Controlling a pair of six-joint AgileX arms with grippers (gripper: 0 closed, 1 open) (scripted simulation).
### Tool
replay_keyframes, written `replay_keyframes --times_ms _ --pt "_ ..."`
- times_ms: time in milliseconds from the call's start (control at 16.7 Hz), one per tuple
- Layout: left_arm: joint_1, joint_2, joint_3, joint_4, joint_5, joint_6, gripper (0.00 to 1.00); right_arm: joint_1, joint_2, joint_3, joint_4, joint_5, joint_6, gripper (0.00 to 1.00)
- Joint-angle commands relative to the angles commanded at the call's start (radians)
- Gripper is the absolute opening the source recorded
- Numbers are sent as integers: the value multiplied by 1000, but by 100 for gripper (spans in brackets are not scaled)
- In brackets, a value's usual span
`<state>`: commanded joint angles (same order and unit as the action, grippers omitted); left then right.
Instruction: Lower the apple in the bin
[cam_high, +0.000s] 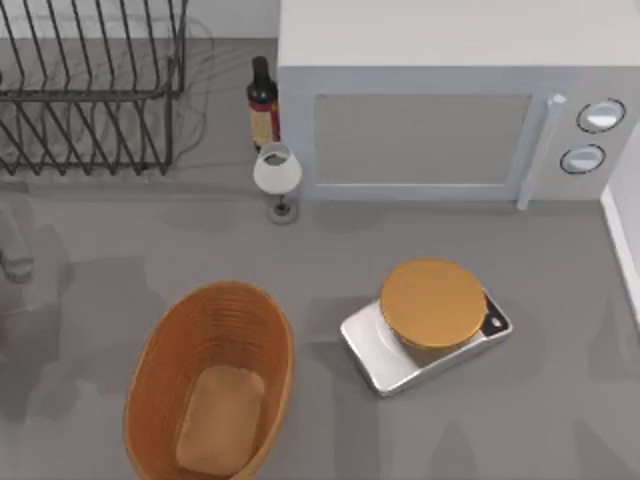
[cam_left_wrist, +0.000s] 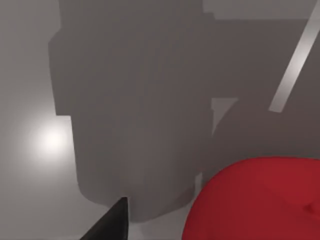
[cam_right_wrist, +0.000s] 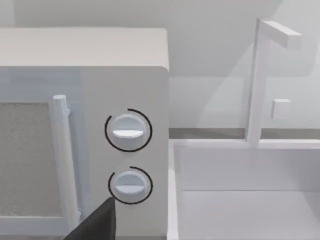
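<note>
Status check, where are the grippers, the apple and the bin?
Apple close by left gripper fingertip, grasp unclear. Bin empty, front left. Right gripper fingertip faces microwave.

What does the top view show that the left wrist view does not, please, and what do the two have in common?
Top view alone: the bin, a scale carrying an orange disc, a microwave, a dish rack, a bottle and a stemmed glass. Left wrist view alone: the apple, seen close, beside a dark fingertip. Both share the grey table.
</note>
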<state>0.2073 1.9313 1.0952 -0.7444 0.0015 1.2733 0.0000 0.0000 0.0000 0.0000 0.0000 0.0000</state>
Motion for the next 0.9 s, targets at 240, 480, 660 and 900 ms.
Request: replay_keyframes --times_ms 240,480,660,900 --pt "0 0 0 0 0 0 17 0 0 0 0 0 0 100" --pt "0 0 0 0 0 0 0 0 0 0 0 0 0 100" --pt "0 0 0 0 0 0 0 0 0 0 0 0 0 100" --pt "-3 -21 6 -16 2 -5 0 0 0 0 0 0 0 100"
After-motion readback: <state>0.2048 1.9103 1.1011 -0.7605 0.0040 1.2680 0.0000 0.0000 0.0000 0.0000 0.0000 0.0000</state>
